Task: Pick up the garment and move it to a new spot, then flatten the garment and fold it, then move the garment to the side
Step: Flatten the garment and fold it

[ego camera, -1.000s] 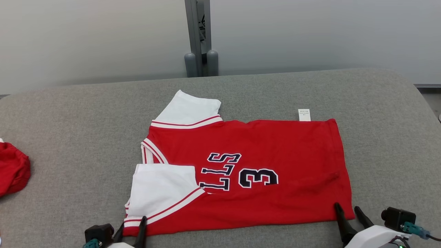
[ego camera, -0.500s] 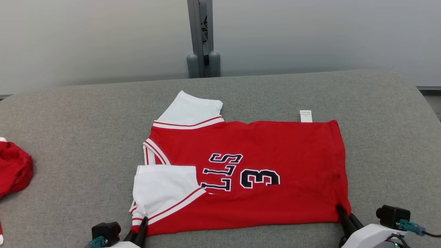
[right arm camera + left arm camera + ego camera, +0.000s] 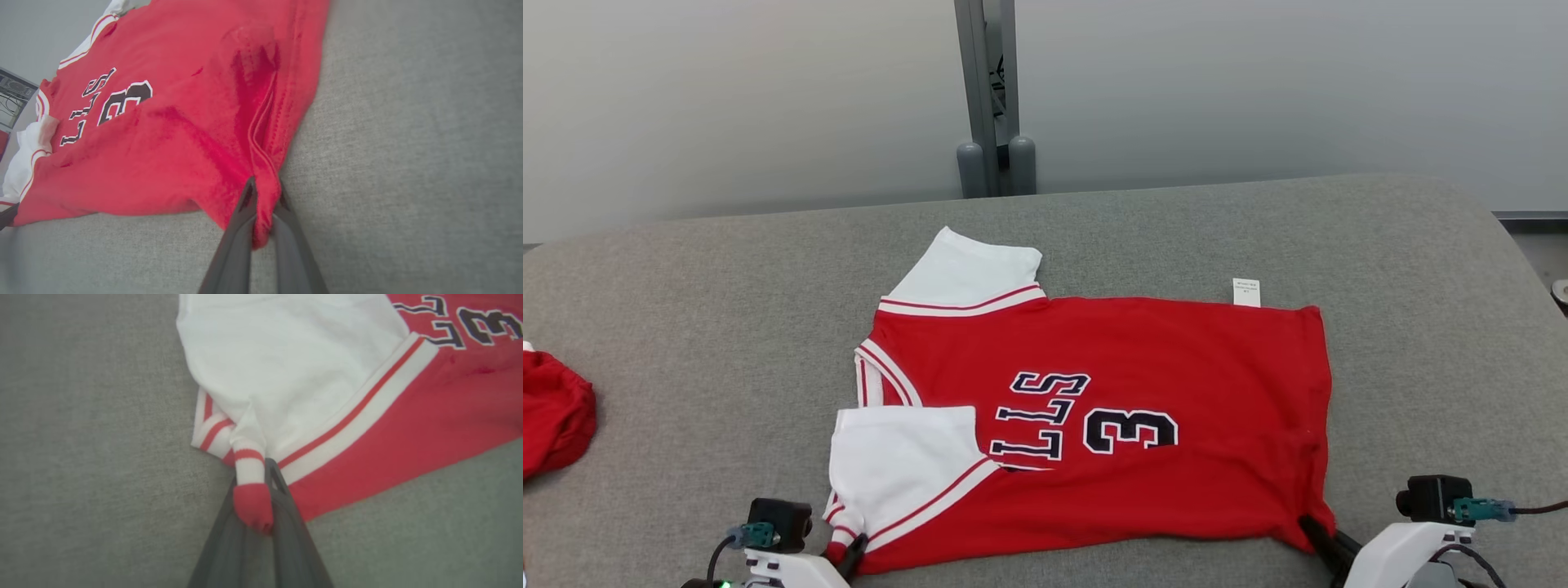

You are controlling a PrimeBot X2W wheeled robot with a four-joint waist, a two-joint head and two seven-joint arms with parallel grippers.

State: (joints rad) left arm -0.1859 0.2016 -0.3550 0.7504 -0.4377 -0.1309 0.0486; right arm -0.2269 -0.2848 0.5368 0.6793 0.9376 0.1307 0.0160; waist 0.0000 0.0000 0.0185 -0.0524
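A grey fabric surface (image 3: 686, 327) carries the red garment with white sleeves and dark lettering (image 3: 1192, 367), spread flat at its middle. The left fingers (image 3: 294, 539) pinch its near sleeve corner; the right fingers (image 3: 233, 253) pinch its near hem corner, both clamped on cloth.

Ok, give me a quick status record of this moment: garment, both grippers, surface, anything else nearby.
garment: red jersey with white sleeves, spread on the surface, near sleeve folded in over the front, number 3 facing up
left gripper: shut on the jersey's near corner at the sleeve end
right gripper: shut on the jersey's near corner at the hem end
surface: grey fabric, padded
label: white, sticking out at the jersey's far edge
other: red cloth at the left edge; grey post behind
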